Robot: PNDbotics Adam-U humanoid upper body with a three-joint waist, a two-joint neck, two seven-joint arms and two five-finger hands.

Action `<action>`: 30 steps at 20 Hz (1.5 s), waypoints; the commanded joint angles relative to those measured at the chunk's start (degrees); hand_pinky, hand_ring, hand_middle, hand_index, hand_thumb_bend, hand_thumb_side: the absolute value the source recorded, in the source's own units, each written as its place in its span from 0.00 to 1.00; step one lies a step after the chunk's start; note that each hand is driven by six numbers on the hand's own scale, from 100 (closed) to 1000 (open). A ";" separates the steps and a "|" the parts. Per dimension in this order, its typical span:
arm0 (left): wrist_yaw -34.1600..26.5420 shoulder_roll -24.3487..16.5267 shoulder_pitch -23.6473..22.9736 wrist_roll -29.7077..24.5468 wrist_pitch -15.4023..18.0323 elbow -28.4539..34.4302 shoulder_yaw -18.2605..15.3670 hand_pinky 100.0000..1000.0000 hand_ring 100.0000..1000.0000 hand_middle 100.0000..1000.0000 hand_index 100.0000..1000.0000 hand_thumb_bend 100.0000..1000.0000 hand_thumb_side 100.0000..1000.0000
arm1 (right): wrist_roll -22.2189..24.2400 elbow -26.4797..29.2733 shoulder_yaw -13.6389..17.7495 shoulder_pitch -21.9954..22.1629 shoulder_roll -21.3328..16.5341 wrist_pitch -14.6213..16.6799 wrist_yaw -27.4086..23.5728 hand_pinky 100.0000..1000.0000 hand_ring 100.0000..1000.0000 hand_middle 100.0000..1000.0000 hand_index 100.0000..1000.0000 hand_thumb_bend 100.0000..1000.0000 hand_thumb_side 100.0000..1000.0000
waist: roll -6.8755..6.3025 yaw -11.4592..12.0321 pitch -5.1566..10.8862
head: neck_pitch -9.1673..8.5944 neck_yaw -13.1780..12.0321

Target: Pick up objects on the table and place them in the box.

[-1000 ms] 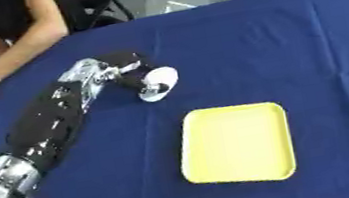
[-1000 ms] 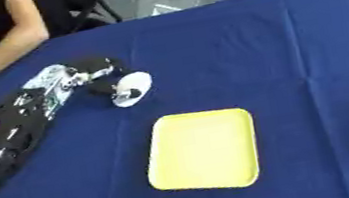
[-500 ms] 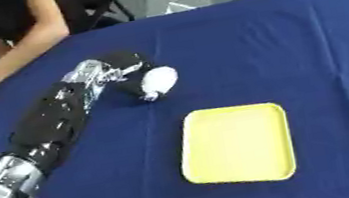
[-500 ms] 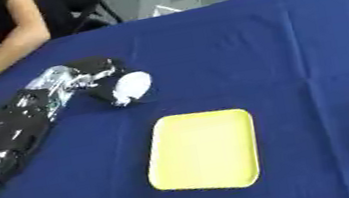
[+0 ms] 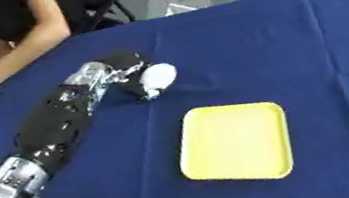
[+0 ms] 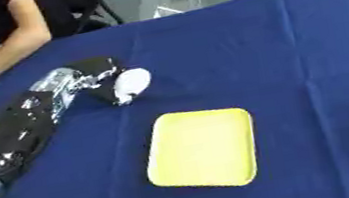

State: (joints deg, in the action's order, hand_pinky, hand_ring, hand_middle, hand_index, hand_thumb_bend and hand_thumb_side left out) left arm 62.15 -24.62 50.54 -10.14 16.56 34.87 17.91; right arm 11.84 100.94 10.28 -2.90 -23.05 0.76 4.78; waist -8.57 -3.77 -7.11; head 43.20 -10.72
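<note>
Left hand: your left hand (image 5: pixel 125 74) reaches in from the lower left, its arm laid diagonally over the blue cloth, and sits at the far left part of the counter (image 5: pixel 292 40).
Fingers: you have the fingers (image 5: pixel 137 89) curled round a small white object (image 5: pixel 158 77) — they look wrapped about its left and lower side, the white part showing on the right of the hand.
White object: rounded, pale; you cannot make out from these views what it is, nor whether it is touching the cloth or just above it.
Yellow tray: a shallow yellow tray (image 5: pixel 235 141) with rounded corners lies flat on the cloth, nearer to you than the hand and to its right — well apart from the white object, nothing in it.
Where the object stands to the tray: beyond the tray's far left corner, not over it.
Right hand: it shows in neither eye view.
Cloth: dark blue, covering the whole counter, with soft creases running across it to the right of the tray.
Far edge: a person's bare arm (image 5: pixel 23 47) rests at the counter's far left corner, touching none of your things.
</note>
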 commanded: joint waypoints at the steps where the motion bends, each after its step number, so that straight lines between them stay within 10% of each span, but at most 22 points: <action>1: 2.39 0.52 -1.69 0.21 -0.63 -3.51 0.48 0.75 0.59 0.48 0.29 0.00 0.48 | -0.02 0.72 0.32 -0.62 -1.11 0.15 -0.09 0.64 0.64 0.85 0.96 0.00 0.85 | 0.74 -0.04 -0.06 | 0.04 -0.24; 14: 1.40 0.74 -1.78 0.01 -0.12 -4.36 -0.09 0.80 0.60 0.49 0.28 0.00 0.55 | 0.00 0.68 0.35 -0.61 -1.10 0.18 -0.09 0.64 0.64 0.85 0.96 0.00 0.85 | 0.79 -0.07 -0.07 | -0.11 -0.19; 19: -8.51 -0.62 -2.40 -2.57 0.38 -0.10 0.48 0.87 0.58 0.49 0.27 0.00 0.62 | -0.03 0.64 0.37 -0.63 -1.15 0.18 -0.11 0.64 0.64 0.85 0.96 0.00 0.85 | 0.80 -0.06 -0.15 | -0.21 -0.19; 30: -24.38 -3.84 -1.65 -9.53 -9.58 14.00 5.99 0.89 0.57 0.49 0.26 0.00 0.61 | 0.02 0.60 0.25 -0.76 -1.22 0.18 -0.08 0.64 0.64 0.85 0.96 0.00 0.86 | 0.68 -0.35 -0.15 | -0.28 -0.48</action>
State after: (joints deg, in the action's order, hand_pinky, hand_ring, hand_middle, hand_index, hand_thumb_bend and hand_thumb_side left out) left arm 38.81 -27.08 48.22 -19.34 7.75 47.28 23.48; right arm 11.86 100.91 10.28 -3.12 -23.05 0.78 4.78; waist -8.40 -4.10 -7.85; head 43.19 -10.73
